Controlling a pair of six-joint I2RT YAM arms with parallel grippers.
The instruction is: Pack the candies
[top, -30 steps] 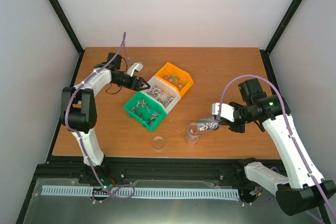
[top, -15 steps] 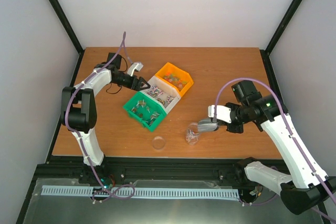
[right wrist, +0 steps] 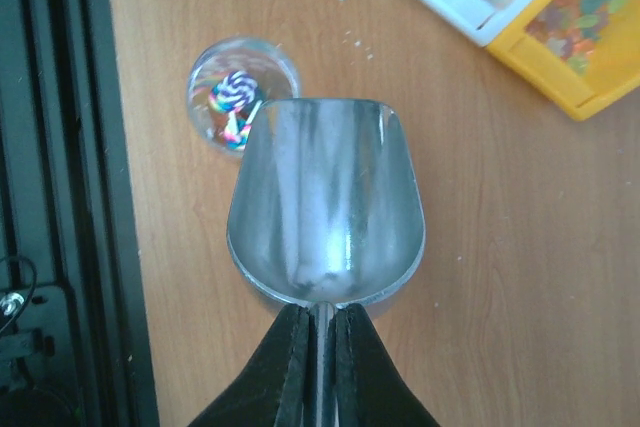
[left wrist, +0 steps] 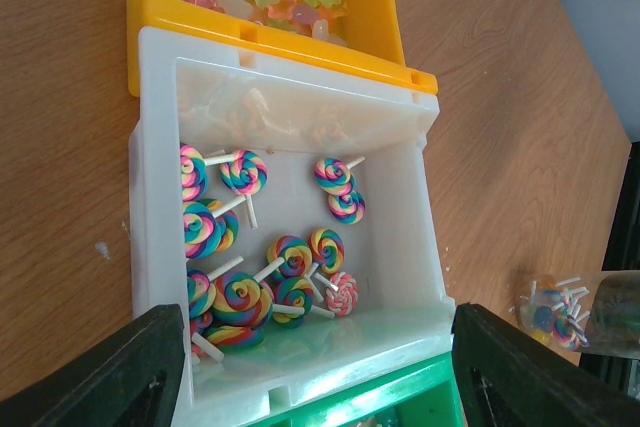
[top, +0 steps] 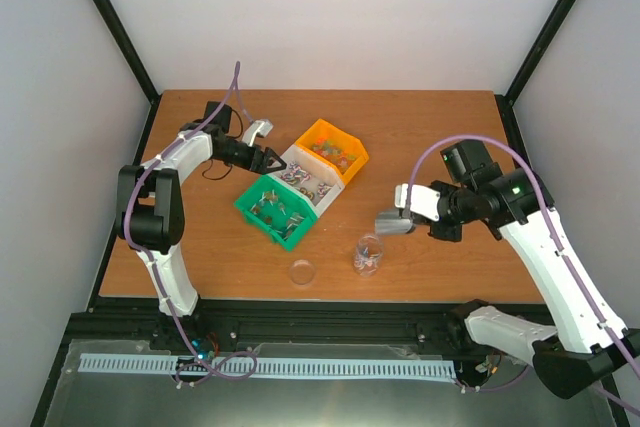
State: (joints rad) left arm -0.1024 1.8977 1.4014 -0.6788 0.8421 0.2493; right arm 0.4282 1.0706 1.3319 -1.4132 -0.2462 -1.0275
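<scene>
Three joined bins hold sweets. The green bin [top: 291,238] holds tiny silver wrapped candies [top: 268,209]. The white bin [left wrist: 160,187] holds rainbow swirl lollipops [left wrist: 238,297]. The yellow bin [left wrist: 300,47] holds star-shaped sweets. My left gripper [top: 268,159] is open and empty, its fingers on either side of the white bin's near wall [left wrist: 320,347]. My right gripper [right wrist: 320,322] is shut on the handle of the silver metal scoop [right wrist: 325,202], which is empty and held above the table beside the small clear jar [right wrist: 243,97]. The jar holds a few lollipops.
The jar [top: 368,255] stands upright near the table's front edge, with its clear lid [top: 302,271] lying to its left. The black frame rail [right wrist: 60,197] runs just beyond the jar. The jar also shows at the right edge of the left wrist view [left wrist: 575,309].
The scoop carried sweets to the jar, tipped over it, and has now lifted up and back, empty. The left arm has not moved.
</scene>
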